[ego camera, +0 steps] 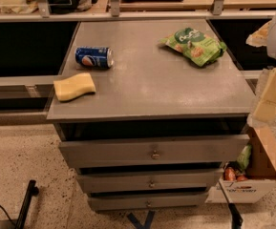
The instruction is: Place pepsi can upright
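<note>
The pepsi can [94, 57] is blue with a red-white-blue round logo. It lies on its side on the left part of the grey cabinet top [147, 85], silver end facing right. My gripper [266, 106] hangs at the right edge of the view, beside the cabinet's front right corner, far to the right of the can and not touching it. Nothing shows in the gripper.
A yellow sponge [74, 87] lies near the front left corner, just in front of the can. A green snack bag [195, 44] lies at the back right. Three drawers [152, 151] are below. A cardboard box [252, 175] with items stands on the floor at right.
</note>
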`<state>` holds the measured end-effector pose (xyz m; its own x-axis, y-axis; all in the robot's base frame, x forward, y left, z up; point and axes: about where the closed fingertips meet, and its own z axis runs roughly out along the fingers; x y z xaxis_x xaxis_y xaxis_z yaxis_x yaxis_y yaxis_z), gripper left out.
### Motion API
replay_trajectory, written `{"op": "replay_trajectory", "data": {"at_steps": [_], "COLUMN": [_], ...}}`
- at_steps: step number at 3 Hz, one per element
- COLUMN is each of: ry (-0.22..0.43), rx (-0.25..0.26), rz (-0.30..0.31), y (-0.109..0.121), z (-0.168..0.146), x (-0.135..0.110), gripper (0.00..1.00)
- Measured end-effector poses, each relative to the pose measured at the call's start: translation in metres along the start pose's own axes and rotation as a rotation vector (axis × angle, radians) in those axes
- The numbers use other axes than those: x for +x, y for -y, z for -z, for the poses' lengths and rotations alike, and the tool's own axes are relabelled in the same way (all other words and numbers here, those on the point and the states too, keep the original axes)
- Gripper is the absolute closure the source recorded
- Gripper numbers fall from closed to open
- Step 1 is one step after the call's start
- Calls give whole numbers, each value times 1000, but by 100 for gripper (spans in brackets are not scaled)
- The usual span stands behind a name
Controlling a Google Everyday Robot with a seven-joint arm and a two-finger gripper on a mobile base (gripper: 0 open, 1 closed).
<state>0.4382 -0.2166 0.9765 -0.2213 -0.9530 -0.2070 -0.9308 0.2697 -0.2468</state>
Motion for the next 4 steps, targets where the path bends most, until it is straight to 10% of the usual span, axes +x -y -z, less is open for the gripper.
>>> {"op": "replay_trajectory", "data": {"at_steps": [2,4], "ry": [12,-7], "rx": [-13,-36], "rz": [41,145], "y": [22,108], "z": [-8,-54], "x": [-20,-100], "gripper": [0,0]}}
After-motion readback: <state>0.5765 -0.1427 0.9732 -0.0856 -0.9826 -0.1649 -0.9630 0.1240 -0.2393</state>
